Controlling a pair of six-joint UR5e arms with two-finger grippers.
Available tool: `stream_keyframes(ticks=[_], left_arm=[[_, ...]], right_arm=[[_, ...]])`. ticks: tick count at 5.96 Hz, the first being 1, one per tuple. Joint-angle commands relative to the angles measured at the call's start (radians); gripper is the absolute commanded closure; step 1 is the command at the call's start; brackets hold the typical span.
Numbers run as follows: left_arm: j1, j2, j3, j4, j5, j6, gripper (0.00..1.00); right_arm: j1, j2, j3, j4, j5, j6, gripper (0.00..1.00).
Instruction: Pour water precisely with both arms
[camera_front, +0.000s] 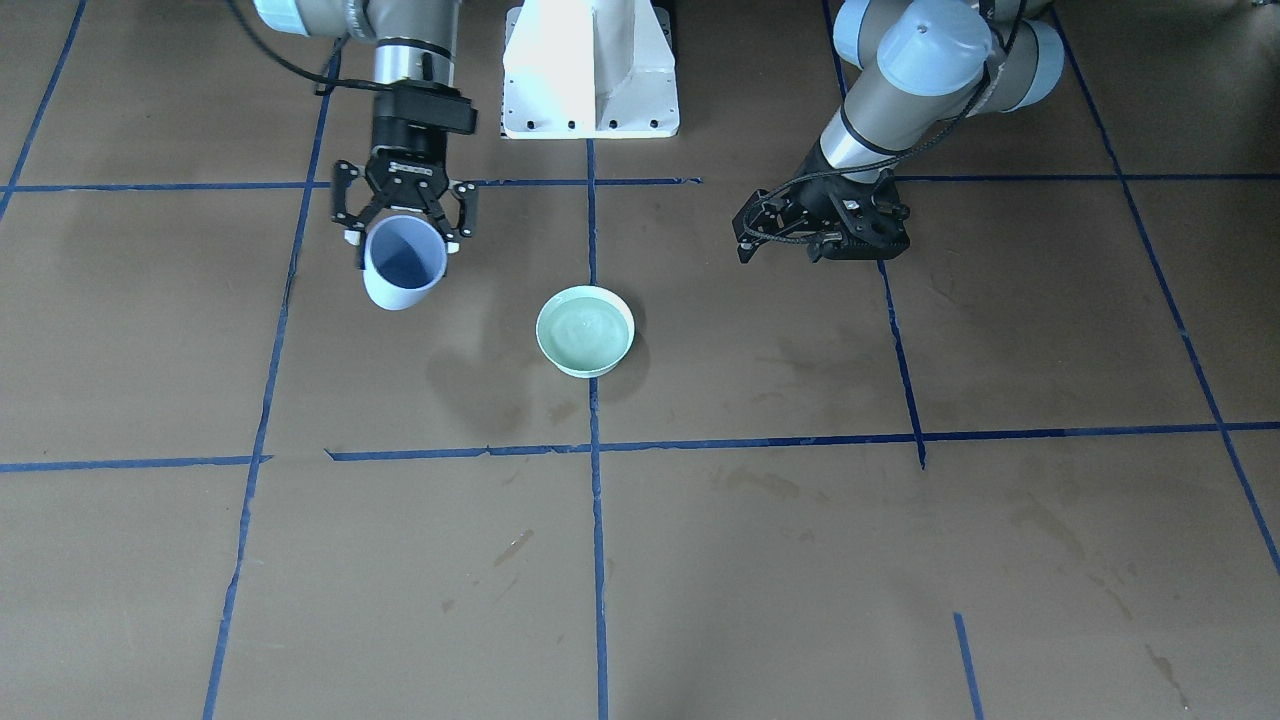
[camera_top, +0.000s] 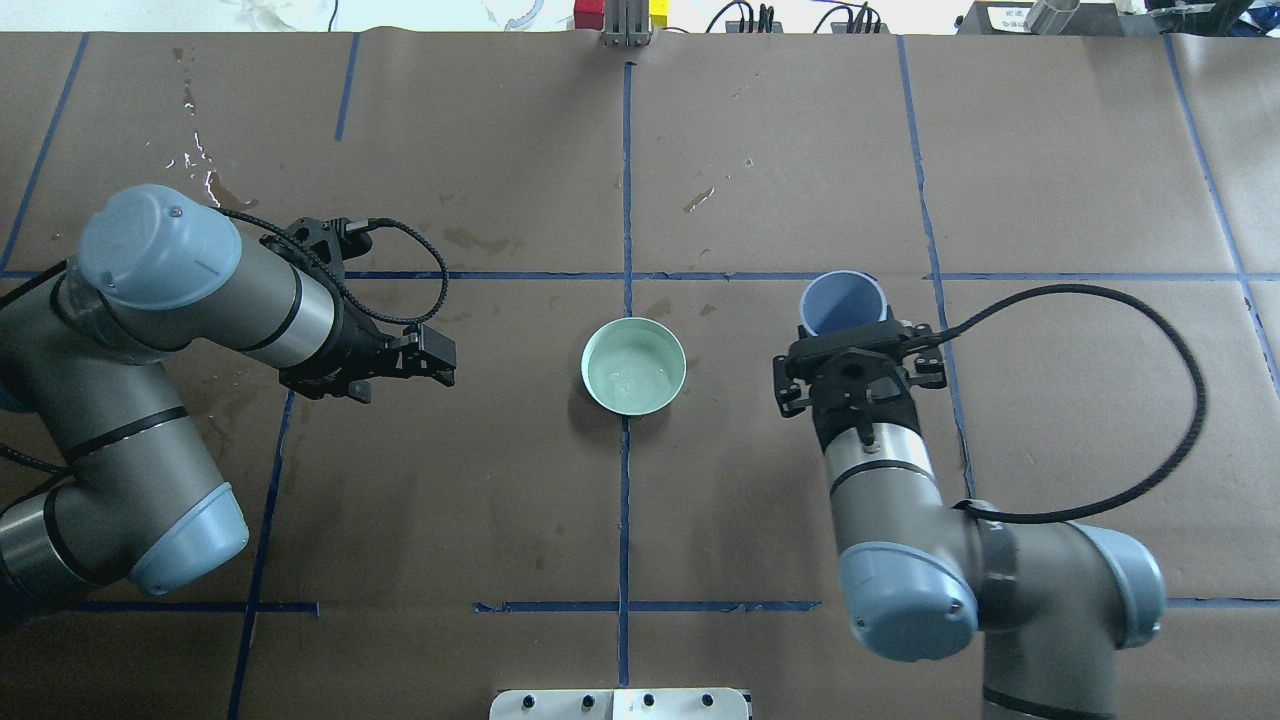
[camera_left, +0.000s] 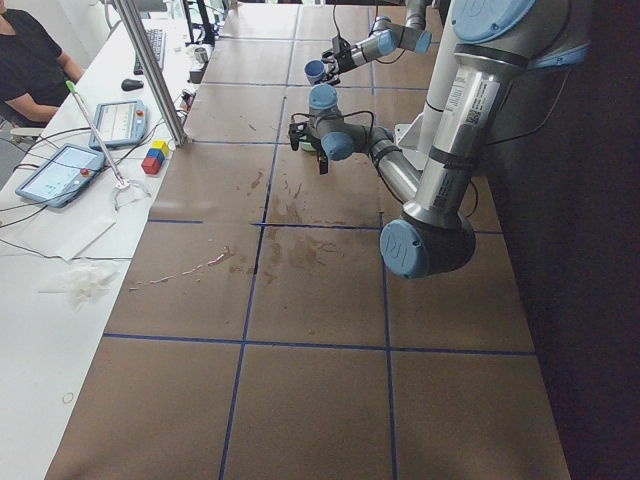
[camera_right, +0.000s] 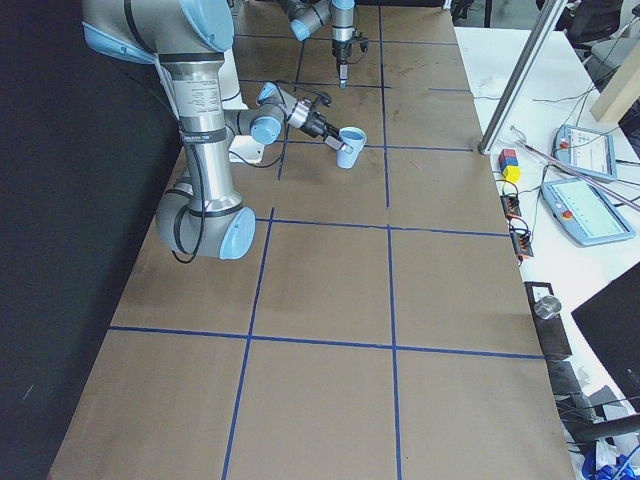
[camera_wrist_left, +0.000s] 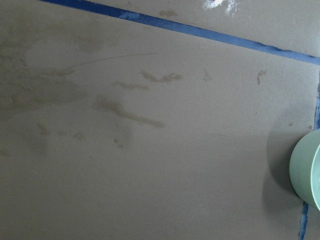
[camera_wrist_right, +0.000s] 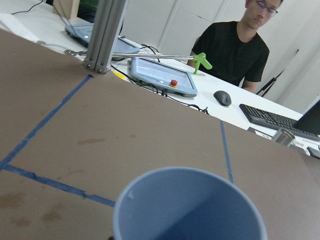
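**Water in the bowl, cup held to one side**

The water (camera_top: 635, 378) lies in a pale green bowl (camera_front: 585, 361) at the middle of the brown-covered table (camera_front: 800, 560), its surface glinting with ripples and small bubbles. The bowl sits squarely on the blue tape line (camera_front: 598, 520) that runs down the table's centre, in front of the white base (camera_front: 590, 70).

On the robot's right side of the bowl, the right arm (camera_top: 880, 470) reaches forward, and its right hand (camera_front: 405, 240) grips a blue cup (camera_front: 400, 285) by the rim, one finger on each side of the cup. The cup hangs above the table, well apart from the bowl and tilted with its mouth away from the robot. Its shadow falls on the paper between cup and bowl. The right wrist camera looks over the cup's rim toward a man (camera_wrist_right: 235, 47) in a black shirt seated at a white desk beyond the table.

On the other side of the bowl, the left arm (camera_top: 200, 290) is bent at the elbow. Its left hand (camera_top: 440, 362) points down beside the bowl without touching it, with its fingers apart and nothing between them. The left wrist camera catches only the bowl's edge at the right of its view.

Scattered drops (camera_top: 195, 150) shine on the paper at the table's far corner on the robot's left.
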Motion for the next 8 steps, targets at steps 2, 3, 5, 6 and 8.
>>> stream_keyframes(ticks=[2, 3, 5, 6, 8], left_arm=[[0.000, 0.000, 0.001, 0.000, 0.000, 0.000, 0.00], [0.000, 0.000, 0.001, 0.000, 0.000, 0.000, 0.00], [0.000, 0.000, 0.000, 0.000, 0.000, 0.000, 0.00], [0.000, 0.000, 0.000, 0.000, 0.000, 0.000, 0.00], [0.000, 0.000, -0.002, 0.000, 0.000, 0.000, 0.00]], right_arm=[[0.046, -0.386, 0.087, 0.311, 0.025, 0.185, 0.97], [0.057, -0.486, -0.004, 0.533, 0.024, 0.183, 0.97], [0.069, -0.594, -0.203, 0.848, 0.024, 0.150, 0.96], [0.078, -0.599, -0.300, 1.000, 0.022, 0.146, 0.96], [0.089, -0.598, -0.342, 1.069, 0.016, 0.139, 0.86]])
